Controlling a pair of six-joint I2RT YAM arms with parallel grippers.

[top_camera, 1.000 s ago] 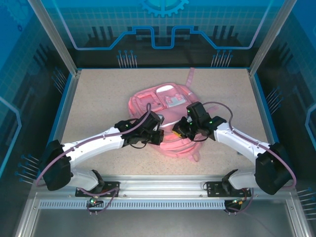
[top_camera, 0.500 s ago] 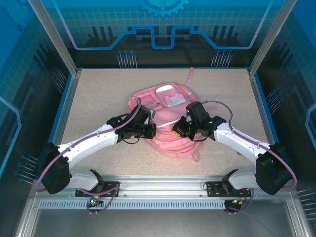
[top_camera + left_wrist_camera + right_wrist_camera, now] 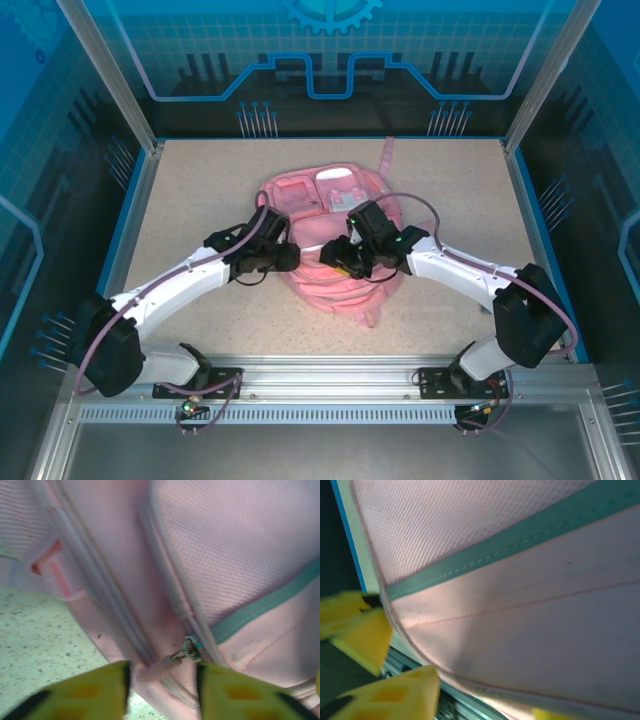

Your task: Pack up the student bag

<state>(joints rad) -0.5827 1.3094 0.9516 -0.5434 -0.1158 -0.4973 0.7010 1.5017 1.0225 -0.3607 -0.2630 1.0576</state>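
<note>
The speckled beige surface (image 3: 190, 200) carries the student bag (image 3: 325, 290), a large soft pink fabric backpack lying flat near its middle, with one pink strap (image 3: 386, 155) pointing to the far edge. The left gripper (image 3: 287, 258) (image 3: 162, 682) sits at the bag's left side, its yellow fingers apart and clamping nothing. The right gripper (image 3: 337, 258) (image 3: 402, 662) is against the bag's front panel, also parted and empty, beside a greenish-grey stripe (image 3: 495, 555). A small metal zip pull (image 3: 188, 650) lies just beyond the left gripper's fingers.

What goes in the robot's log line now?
backpack: lying on table | left claw: open at zipper | right claw: at backpack
</note>
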